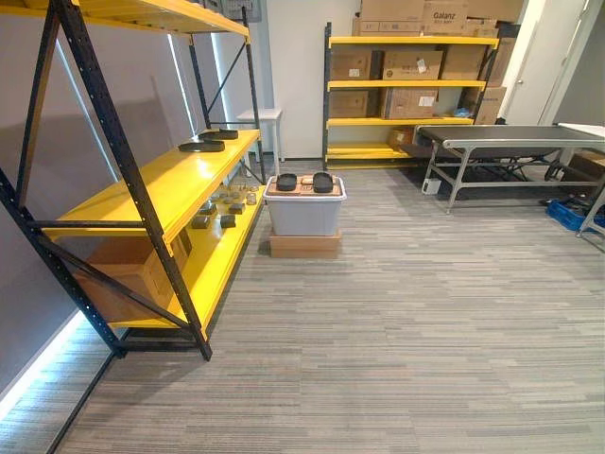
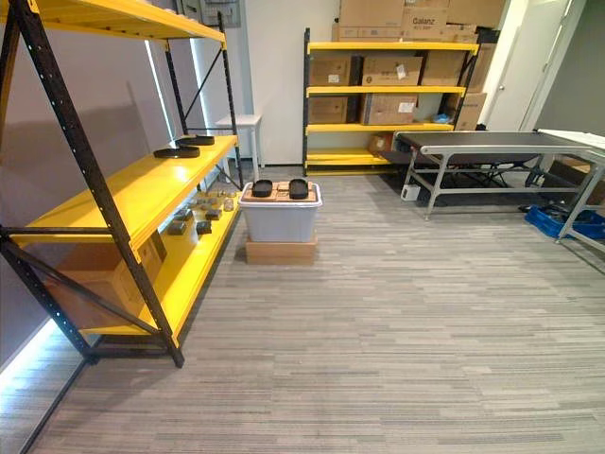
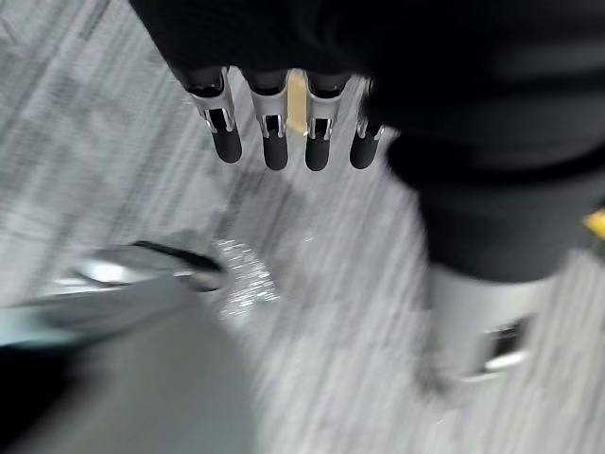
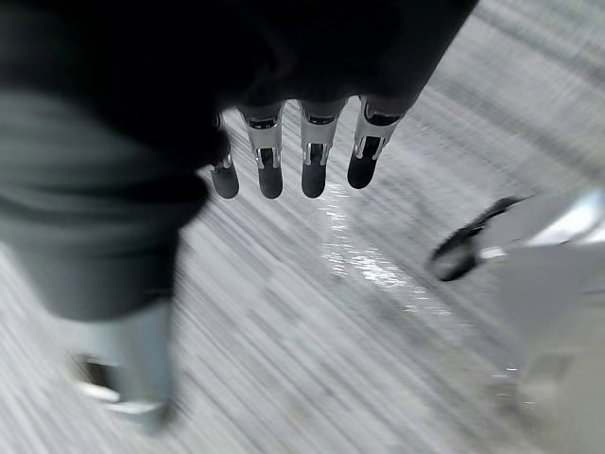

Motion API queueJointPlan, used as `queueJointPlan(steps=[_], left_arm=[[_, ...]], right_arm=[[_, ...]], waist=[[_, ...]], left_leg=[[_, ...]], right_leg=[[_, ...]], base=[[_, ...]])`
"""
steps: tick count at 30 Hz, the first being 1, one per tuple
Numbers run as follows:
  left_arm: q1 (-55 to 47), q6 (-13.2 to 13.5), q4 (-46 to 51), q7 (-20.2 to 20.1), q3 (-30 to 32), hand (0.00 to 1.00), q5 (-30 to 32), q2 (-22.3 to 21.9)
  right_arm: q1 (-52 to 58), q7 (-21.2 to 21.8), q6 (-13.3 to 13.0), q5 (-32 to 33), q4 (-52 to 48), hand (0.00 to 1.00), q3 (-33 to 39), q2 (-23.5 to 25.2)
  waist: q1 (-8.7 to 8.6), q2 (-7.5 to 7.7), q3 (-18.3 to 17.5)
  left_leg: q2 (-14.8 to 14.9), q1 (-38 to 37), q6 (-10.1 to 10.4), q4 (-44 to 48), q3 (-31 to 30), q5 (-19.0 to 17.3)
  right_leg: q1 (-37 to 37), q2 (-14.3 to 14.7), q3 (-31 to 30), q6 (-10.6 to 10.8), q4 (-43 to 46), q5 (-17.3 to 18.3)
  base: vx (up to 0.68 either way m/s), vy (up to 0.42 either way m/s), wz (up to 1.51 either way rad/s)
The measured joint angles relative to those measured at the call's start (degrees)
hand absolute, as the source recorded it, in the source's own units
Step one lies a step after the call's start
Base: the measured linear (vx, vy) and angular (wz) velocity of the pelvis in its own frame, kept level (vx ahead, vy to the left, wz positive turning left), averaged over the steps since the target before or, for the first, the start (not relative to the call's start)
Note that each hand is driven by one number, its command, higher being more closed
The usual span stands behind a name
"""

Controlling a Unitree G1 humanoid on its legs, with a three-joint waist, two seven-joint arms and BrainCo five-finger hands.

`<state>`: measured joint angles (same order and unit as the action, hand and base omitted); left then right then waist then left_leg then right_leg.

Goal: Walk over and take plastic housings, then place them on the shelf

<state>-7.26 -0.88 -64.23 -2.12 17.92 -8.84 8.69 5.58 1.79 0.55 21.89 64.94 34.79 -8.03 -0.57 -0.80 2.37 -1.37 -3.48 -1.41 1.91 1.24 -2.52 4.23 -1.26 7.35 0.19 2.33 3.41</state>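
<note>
Two black round plastic housings (image 1: 286, 182) (image 1: 322, 182) lie on cardboard at the top of a grey bin (image 1: 304, 210) that stands on a flat cardboard box, ahead by the yellow shelf (image 1: 161, 184). Two more black housings (image 1: 201, 146) (image 1: 219, 134) rest on the shelf's middle level near its far end. My left hand (image 3: 274, 132) hangs over the carpet, fingers straight and holding nothing. My right hand (image 4: 302, 151) hangs the same way, straight-fingered and without anything in it.
Small parts (image 1: 227, 203) and a cardboard box (image 1: 128, 274) sit on the shelf's lowest level. A second yellow rack (image 1: 411, 90) with cartons stands at the back wall. A grey conveyor table (image 1: 501, 142) and a blue crate (image 1: 570, 213) are at the right.
</note>
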Motion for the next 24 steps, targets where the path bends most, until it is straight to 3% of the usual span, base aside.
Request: queueJointPlan(steps=[4, 7, 13, 24], left_arm=[[2.58, 1.25, 0.18, -0.54, 2.72, 0.0, -0.01, 4.62], [3.15, 2.17, 0.63, -0.79, 3.08, 0.0, 0.04, 5.51], [3.05, 2.54, 0.62, -1.18, 3.03, 0.0, -1.2, 4.02], [2.91, 2.98, -0.12, -0.54, 2.99, 0.0, -1.01, 0.08]], right_arm=[[-2.04, 0.6, -0.12, -3.47, -1.26, 0.0, 0.51, -4.39], [-3.57, 0.72, -0.2, -7.16, -1.34, 0.0, -0.05, -6.12], [-5.38, 1.04, -0.62, -8.08, -1.35, 0.0, -1.28, -6.49], [-5.29, 1.03, -0.65, -7.4, -1.07, 0.0, -1.12, -4.82]], waist=[[-0.64, -0.12, 0.07], [-0.75, -0.26, 0.43], [-0.75, -0.77, 1.11], [-1.15, -1.76, 1.97]], left_leg=[[-0.3, -1.94, -0.03, -2.61, -0.12, 0.23], [-0.35, -2.81, 0.07, -3.7, 0.18, 0.18], [-0.21, -3.87, 2.26, -3.69, 1.76, -1.25], [0.36, -5.8, 3.52, -3.48, 2.75, -2.13]], right_leg=[[2.44, -0.02, 0.7, 0.66, -3.19, -0.55], [3.36, 0.0, 0.98, 0.92, -3.95, -0.65], [4.2, -0.07, 0.99, 2.58, -4.74, -0.49], [5.85, 0.25, 1.02, 3.6, -4.4, 0.15]], base=[[0.1, -0.014, 0.01], [0.09, -0.015, -0.04], [0.05, -0.014, -0.12], [0.01, -0.022, -0.04]])
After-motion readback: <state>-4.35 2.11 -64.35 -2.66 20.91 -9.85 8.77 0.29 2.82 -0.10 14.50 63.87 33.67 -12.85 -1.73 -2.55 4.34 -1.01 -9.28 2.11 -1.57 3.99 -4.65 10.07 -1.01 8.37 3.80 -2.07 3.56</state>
